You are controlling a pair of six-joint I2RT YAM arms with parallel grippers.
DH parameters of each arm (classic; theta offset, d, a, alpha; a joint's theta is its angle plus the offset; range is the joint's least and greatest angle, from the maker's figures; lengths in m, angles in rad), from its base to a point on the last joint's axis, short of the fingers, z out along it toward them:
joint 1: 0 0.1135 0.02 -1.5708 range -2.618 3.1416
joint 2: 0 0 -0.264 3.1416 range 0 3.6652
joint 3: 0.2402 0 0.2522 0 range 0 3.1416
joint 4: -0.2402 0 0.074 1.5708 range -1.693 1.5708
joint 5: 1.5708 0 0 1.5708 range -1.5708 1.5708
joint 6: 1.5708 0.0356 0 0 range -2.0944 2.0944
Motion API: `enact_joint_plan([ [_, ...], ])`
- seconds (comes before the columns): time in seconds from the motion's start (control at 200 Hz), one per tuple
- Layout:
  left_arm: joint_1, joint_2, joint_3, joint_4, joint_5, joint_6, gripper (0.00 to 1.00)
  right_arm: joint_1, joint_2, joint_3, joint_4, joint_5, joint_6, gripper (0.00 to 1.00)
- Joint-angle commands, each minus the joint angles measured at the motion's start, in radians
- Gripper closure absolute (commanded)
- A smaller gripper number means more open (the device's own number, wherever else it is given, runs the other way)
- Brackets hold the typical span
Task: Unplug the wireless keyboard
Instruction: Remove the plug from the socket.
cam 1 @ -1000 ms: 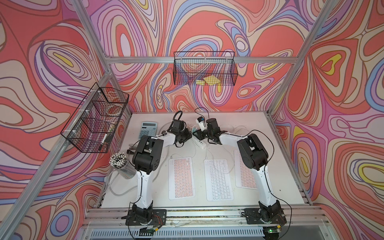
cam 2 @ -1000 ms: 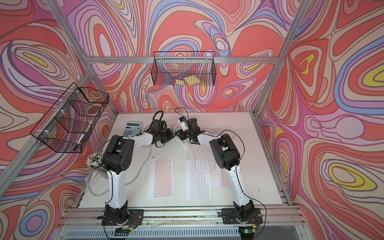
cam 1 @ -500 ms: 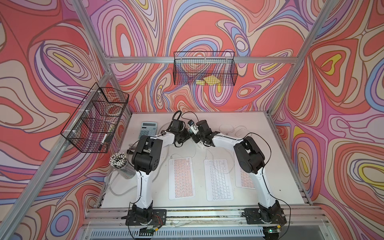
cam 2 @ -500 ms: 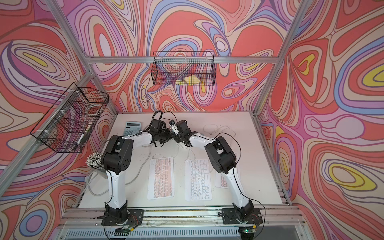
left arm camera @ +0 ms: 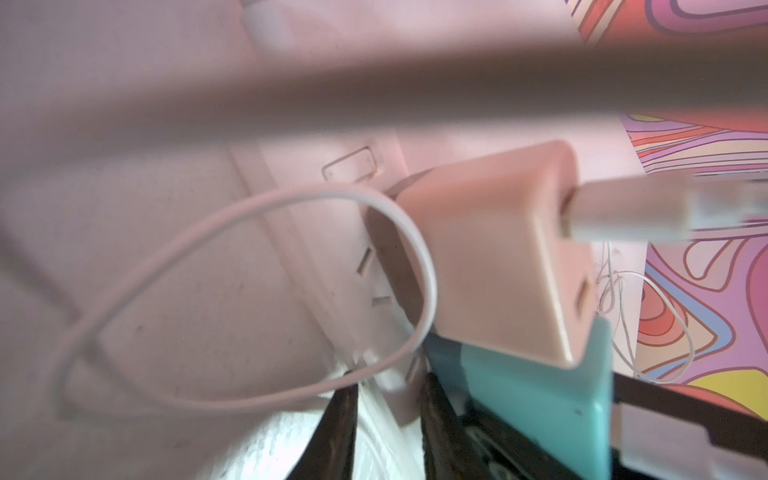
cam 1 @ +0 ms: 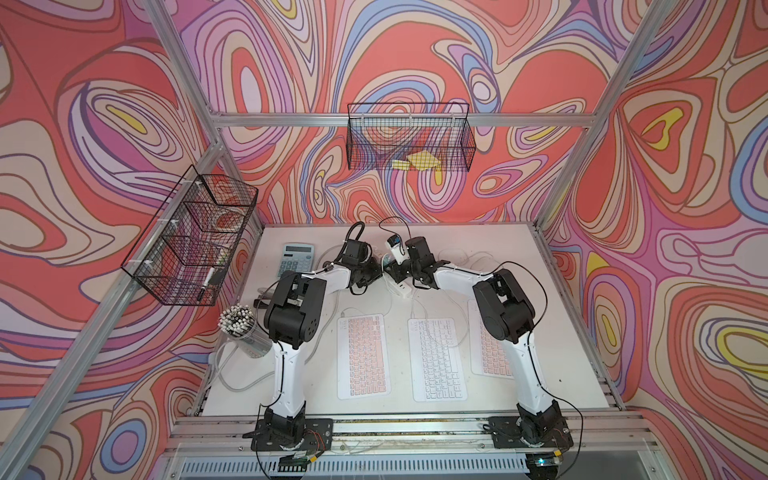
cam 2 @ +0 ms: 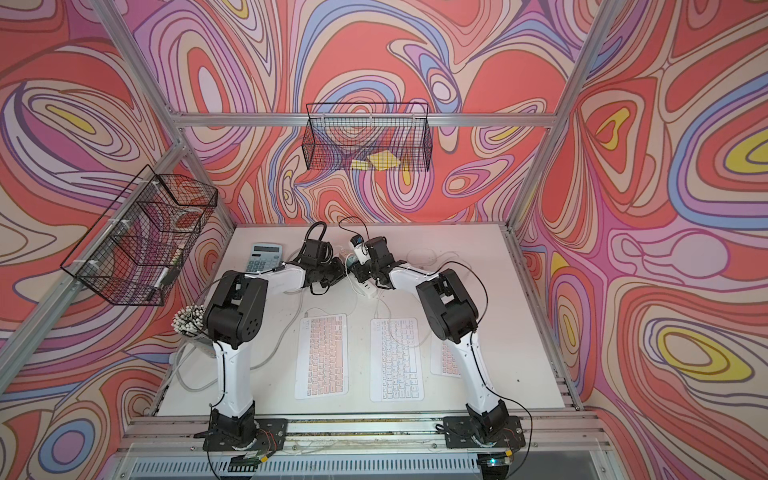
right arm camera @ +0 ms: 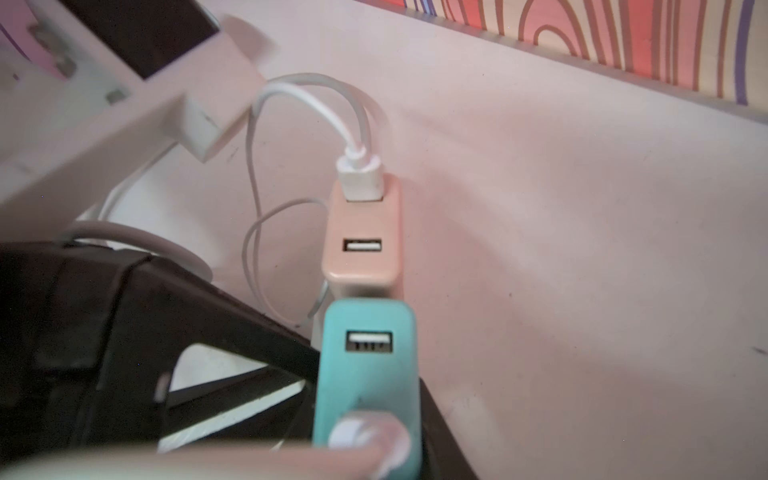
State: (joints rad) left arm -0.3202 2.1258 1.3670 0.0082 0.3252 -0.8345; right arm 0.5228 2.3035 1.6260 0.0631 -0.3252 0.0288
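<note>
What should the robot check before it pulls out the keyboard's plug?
1. Right pincer grips the teal charger: ok, it has a finger on each side.
2. Left pincer closed: ok. What it presses or holds: cannot tell.
3. Plug in sight: ok. A white plug sits in one port of the pink charger; the other port is empty.
4. Which of the three keyboards that plug feeds: cannot tell, the wires tangle.
5. Cables out of the way: not ok. A cable loop lies beside the pink charger.
</note>
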Motion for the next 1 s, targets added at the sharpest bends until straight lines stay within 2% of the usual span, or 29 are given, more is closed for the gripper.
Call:
enact_joint_plan([
  [0.0, 0.002, 0.091, -0.059, -0.122, -0.091, -0.01, 0.72, 0.043, -0.063, -0.032, 0.12, -0.296, 0.115, 0.79],
  [0.21, 0.019, 0.102, -0.056, -0.108, -0.073, -0.04, 0.72, 0.052, -0.101, -0.205, 0.331, -0.202, 0.097, 0.82],
  [0.436, 0.026, 0.109, -0.042, -0.12, -0.07, -0.04, 0.71, 0.143, -0.126, -0.3, 0.416, 0.015, -0.132, 0.84],
  [0.486, 0.027, 0.11, -0.041, -0.117, -0.07, -0.039, 0.72, 0.154, -0.126, -0.291, 0.395, 0.049, -0.166, 0.85],
  [0.571, 0.026, 0.114, -0.031, -0.128, -0.069, -0.031, 0.72, 0.157, -0.103, -0.179, 0.203, 0.065, -0.199, 0.85],
  [0.646, 0.026, 0.112, -0.032, -0.125, -0.068, -0.03, 0.72, 0.147, -0.083, -0.098, 0.084, 0.037, -0.187, 0.85],
  [0.736, 0.026, 0.112, -0.035, -0.124, -0.07, -0.031, 0.72, 0.109, -0.064, -0.033, 0.019, -0.074, -0.099, 0.85],
  [0.861, 0.028, 0.111, -0.048, -0.102, -0.058, -0.041, 0.72, 0.033, -0.036, -0.013, 0.079, -0.273, 0.088, 0.85],
  [0.991, 0.029, 0.111, -0.048, -0.103, -0.054, -0.043, 0.73, -0.011, -0.011, -0.025, 0.188, -0.407, 0.24, 0.85],
])
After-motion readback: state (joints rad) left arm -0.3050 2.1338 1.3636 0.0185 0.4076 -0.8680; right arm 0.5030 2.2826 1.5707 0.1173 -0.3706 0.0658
